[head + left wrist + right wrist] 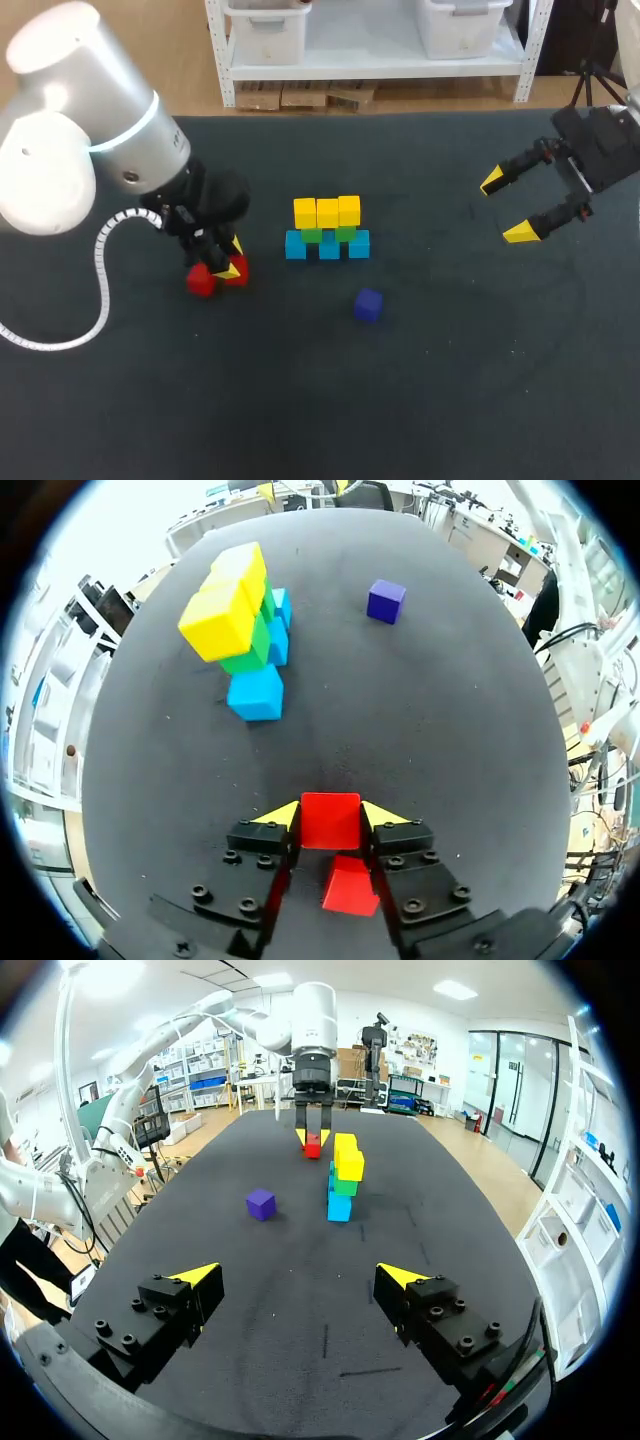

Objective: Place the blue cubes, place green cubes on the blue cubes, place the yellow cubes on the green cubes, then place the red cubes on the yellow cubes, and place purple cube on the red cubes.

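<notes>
Probably light, rigid and flat-sided, the red cube [330, 825] is held above the table [450, 380] near the blue-green-yellow stack [327, 230], squeezed across two opposite faces by the left gripper [332, 815], while the right gripper [295, 1278] hangs wide open.

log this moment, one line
left end effector: shut on red cube | second red cube: beside it | right end effector: open, empty | yellow cubes: stacked | purple cube: loose

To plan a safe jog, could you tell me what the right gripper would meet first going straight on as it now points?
Probably the black table mat, short of the gap between the small purple cube and the blue, green and yellow cube stack; depth is unclear.
</notes>
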`<move>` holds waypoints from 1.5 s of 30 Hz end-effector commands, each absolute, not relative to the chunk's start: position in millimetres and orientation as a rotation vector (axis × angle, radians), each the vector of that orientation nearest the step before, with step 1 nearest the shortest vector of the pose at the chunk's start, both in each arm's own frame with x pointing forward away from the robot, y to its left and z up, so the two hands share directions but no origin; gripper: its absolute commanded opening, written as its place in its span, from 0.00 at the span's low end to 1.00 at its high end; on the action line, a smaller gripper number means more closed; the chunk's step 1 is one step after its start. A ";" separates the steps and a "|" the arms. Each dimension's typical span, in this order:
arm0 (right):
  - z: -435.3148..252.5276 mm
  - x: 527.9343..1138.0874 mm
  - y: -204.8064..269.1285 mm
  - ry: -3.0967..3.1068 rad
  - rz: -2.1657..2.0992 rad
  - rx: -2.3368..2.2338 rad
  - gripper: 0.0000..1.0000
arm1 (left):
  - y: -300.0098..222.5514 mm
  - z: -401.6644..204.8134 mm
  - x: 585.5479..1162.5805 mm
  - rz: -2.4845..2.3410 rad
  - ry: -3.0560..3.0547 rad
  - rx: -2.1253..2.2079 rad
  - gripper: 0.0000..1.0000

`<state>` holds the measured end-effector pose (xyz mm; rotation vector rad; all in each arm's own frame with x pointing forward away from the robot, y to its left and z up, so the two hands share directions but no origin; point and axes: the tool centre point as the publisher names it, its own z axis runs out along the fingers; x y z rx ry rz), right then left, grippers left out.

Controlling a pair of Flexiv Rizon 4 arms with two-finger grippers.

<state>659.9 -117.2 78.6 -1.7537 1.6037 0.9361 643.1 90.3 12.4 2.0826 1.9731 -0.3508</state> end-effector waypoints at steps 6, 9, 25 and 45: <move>78.2 660.2 -116.9 1.602 0.936 -1.753 1.00 | 84.4 70.6 629.0 -0.350 1.997 2.074 0.00; 78.2 660.2 -116.9 1.602 0.936 -1.753 1.00 | 81.4 85.5 627.0 -0.367 2.036 2.087 0.00; 78.2 660.2 -116.9 1.602 0.936 -1.753 1.00 | 32.1 136.9 658.7 -0.292 2.001 2.013 0.00; 78.2 660.2 -116.9 1.602 0.936 -1.753 1.00 | -35.0 120.6 684.0 -0.251 1.949 2.075 0.00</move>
